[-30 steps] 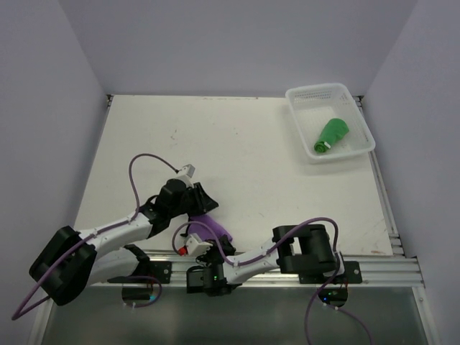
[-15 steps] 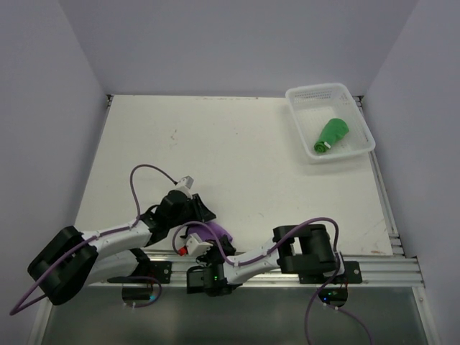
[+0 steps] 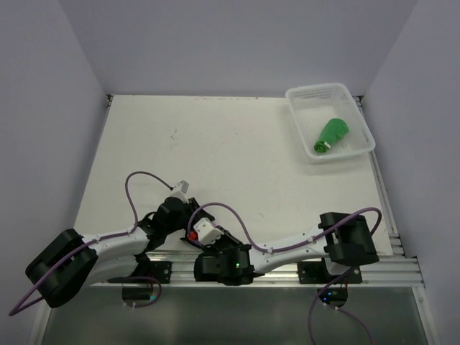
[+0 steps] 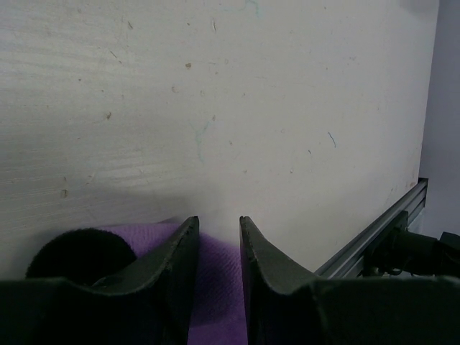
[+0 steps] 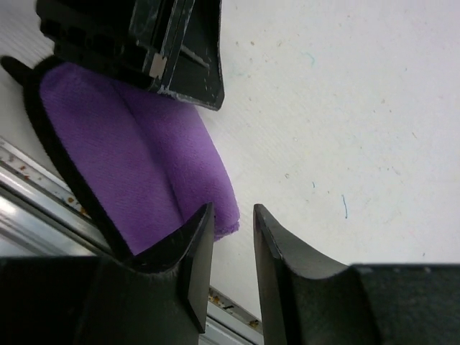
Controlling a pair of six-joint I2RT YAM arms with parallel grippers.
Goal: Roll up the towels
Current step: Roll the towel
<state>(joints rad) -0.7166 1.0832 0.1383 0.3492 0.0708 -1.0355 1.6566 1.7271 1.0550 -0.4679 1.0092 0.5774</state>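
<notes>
Green towel (image 3: 332, 134) rolled up, lying inside white lattice basket (image 3: 316, 92) at far right corner of tabletop (image 3: 230, 144). Purple towel (image 5: 136, 165) with black edging sits folded over at near tabletop edge. Left pincer (image 4: 219, 219) has narrow gap and is down on purple towel, can't tell if gripping. Right pincer (image 5: 233, 208) is narrowly parted, nothing between, just beside that towel's edge.
</notes>
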